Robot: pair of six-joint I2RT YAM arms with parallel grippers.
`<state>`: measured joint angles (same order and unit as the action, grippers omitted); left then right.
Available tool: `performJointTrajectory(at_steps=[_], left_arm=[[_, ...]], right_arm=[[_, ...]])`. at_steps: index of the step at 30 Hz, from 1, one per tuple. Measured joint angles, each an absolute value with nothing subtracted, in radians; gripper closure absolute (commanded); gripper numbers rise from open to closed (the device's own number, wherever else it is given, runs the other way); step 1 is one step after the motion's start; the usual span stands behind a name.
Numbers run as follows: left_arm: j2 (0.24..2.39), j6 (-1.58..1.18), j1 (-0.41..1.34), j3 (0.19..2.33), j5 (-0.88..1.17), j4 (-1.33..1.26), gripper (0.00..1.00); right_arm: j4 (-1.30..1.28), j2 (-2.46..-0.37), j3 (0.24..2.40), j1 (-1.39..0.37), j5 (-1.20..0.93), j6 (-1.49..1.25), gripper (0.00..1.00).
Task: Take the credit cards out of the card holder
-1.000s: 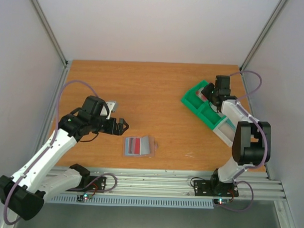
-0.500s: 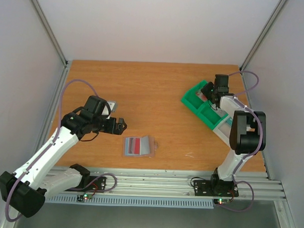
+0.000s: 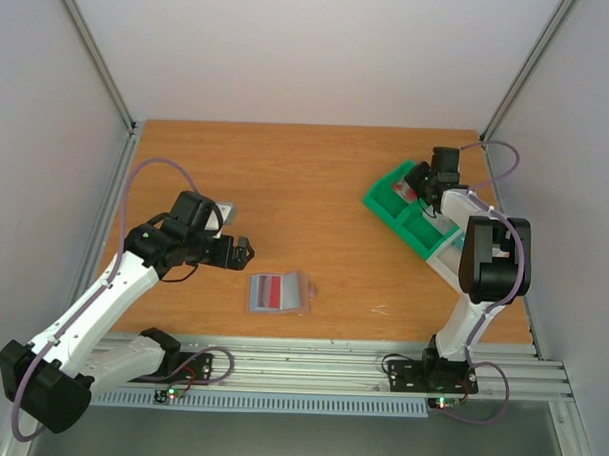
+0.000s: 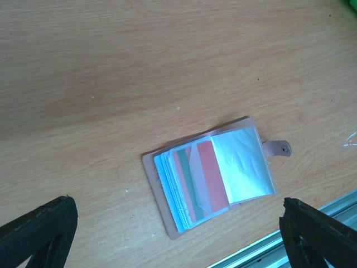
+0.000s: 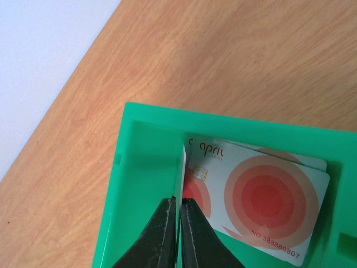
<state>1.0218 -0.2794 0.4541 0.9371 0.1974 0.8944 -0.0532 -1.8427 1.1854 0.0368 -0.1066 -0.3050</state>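
The card holder (image 3: pixel 279 292) lies open on the table, tan outside with clear sleeves; a red card (image 4: pixel 211 172) and a teal-green stripe show through them. My left gripper (image 3: pixel 242 251) is open and empty, just left of the holder; in the left wrist view (image 4: pixel 175 205) its fingertips (image 4: pixel 50 220) stand wide apart on either side of the holder (image 4: pixel 162 195). My right gripper (image 3: pixel 423 182) is shut on a thin card seen edge-on (image 5: pixel 183 170), held over the end compartment of the green tray (image 5: pixel 145 184). A white card with red circles (image 5: pixel 262 195) lies flat in that compartment.
The green compartmented tray (image 3: pixel 383 203) sits at the back right, running diagonally toward the right edge. The metal rail (image 3: pixel 330 364) runs along the table's near edge, close to the holder. Grey walls enclose the table on three sides.
The right arm's elbow has drawn up toward the tray, with the gripper staying over the tray's far end. The left gripper has barely shifted. The holder has not moved.
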Motion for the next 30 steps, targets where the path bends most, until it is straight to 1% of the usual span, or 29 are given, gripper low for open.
performJointTrajectory(at_steps=[8, 13, 25, 30], left_arm=[[1.022, -0.279, 0.454, 0.937, 0.197, 0.894, 0.01], [1.022, -0.279, 0.454, 0.937, 0.197, 0.894, 0.01], [1.022, -0.282, 0.454, 0.937, 0.192, 0.897, 0.01], [1.022, -0.307, 0.454, 0.937, 0.192, 0.899, 0.01]], right_arm=[[-0.078, -1.862, 1.208, 0.040, -0.101, -0.290, 0.88], [-0.115, -1.868, 1.213, 0.040, -0.095, -0.280, 0.82], [-0.251, -1.867, 1.314, 0.040, -0.042, -0.254, 0.73], [-0.358, -1.860, 1.357, 0.040, -0.013, -0.253, 0.70]])
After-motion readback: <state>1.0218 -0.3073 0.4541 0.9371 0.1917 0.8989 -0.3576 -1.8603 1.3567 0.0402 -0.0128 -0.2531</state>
